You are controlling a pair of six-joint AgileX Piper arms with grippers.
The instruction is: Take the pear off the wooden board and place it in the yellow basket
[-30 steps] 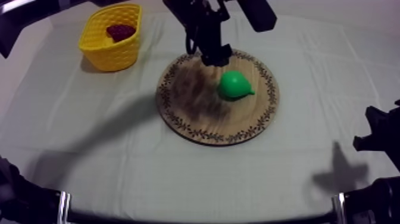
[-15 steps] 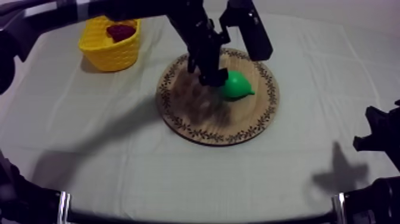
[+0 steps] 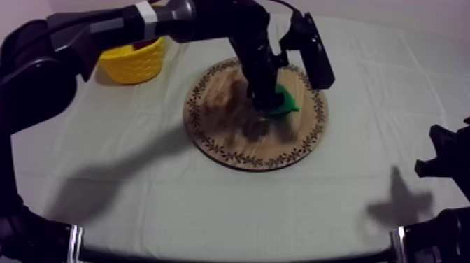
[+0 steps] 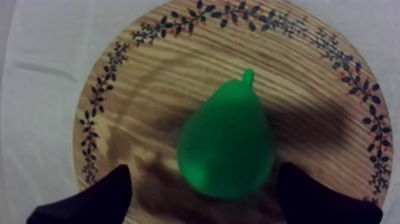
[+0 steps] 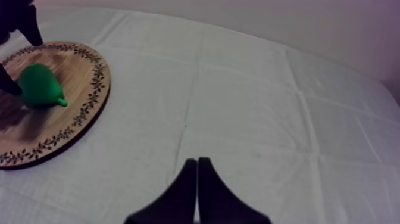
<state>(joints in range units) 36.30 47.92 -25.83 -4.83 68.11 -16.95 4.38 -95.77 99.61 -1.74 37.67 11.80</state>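
A green pear lies on the round wooden board with the patterned rim. My left gripper hangs directly over the pear, open, one finger at each side of its round end and neither closed on it. The yellow basket stands at the back left, partly hidden by my left arm. My right gripper rests low at the right side, fingers together as a narrow wedge.
The grey-white cloth stretches around the board. My left arm crosses above the basket and the board's back half, casting a shadow on the cloth at the left.
My left arm has come forward and down from the board's back rim until its gripper is over the pear. The pear and my right arm have stayed put.
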